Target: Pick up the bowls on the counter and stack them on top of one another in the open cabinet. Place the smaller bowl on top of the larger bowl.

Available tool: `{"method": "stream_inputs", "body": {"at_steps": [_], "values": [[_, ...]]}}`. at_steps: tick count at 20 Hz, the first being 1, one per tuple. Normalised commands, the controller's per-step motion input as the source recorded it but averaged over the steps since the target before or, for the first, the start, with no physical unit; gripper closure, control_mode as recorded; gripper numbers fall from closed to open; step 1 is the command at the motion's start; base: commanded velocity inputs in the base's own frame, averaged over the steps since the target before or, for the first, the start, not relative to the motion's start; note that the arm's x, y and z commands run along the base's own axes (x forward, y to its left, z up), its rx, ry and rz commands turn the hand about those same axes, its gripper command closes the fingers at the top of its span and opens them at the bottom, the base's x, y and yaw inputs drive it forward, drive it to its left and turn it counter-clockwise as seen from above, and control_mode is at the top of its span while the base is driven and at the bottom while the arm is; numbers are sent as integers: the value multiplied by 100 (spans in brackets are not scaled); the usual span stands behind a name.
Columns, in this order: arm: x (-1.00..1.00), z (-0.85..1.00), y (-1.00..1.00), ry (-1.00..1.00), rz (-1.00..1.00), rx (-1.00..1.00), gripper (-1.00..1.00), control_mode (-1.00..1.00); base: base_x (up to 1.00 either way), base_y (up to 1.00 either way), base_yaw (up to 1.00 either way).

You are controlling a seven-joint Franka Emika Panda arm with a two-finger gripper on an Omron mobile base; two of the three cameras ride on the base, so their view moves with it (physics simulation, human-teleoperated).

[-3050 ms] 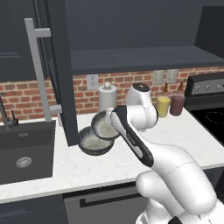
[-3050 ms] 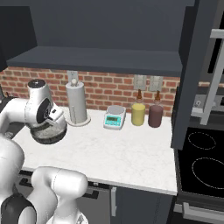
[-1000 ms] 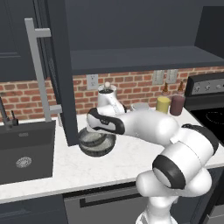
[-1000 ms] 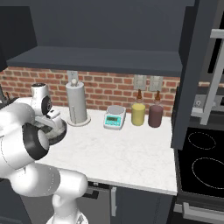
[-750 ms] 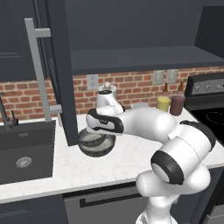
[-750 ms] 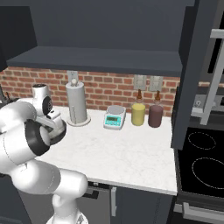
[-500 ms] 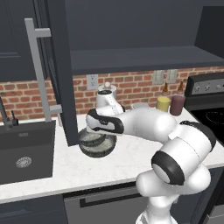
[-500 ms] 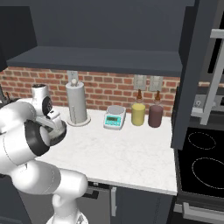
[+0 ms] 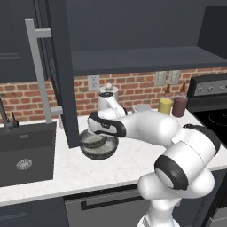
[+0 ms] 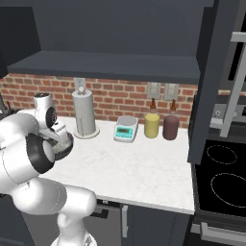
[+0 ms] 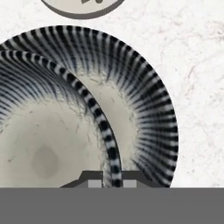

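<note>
While the smaller bowl hangs at centre left of the left base view, just over the larger bowl on the counter, the gripper sits above them under the bent white arm. The open cabinet spans the upper frame, its shelf a flat dark slab, its door edge-on with a long grey bar handle. Lifting straight up before swinging toward that shelf would, I judge, keep the held rim from catching the bowl beneath.

From the right base view, the larger bowl peeks out at middle left as a dark curved edge beside the arm. A paper-towel holder stands upright nearby; a scale and two jars line the brick wall.

Looking down in the hand view, the gripper has its fingers pinching the thin rim of the smaller bowl at bottom centre, one tip inside, one outside. Its rim arcs across the larger bowl, whose striped black-and-pale wall fades to a matte speckled floor. A rim pinch this narrow could let the bowl swing, so a slow, level carry seems wise. Marbled white stone shows at right.
</note>
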Motion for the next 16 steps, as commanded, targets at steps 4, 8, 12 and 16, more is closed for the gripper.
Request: {"method": "stream_inputs", "body": {"at_steps": [4, 8, 12, 16], "values": [[0, 5, -4, 0, -1, 0, 100, -100, 0, 0, 0], [0, 6, -19, 0, 0, 0, 100, -100, 0, 0, 0], [-3, 0, -21, -5, 0, 0, 100, -100, 0, 0, 0], [0, -4, -2, 0, 0, 0, 100, -100, 0, 0, 0]]}}
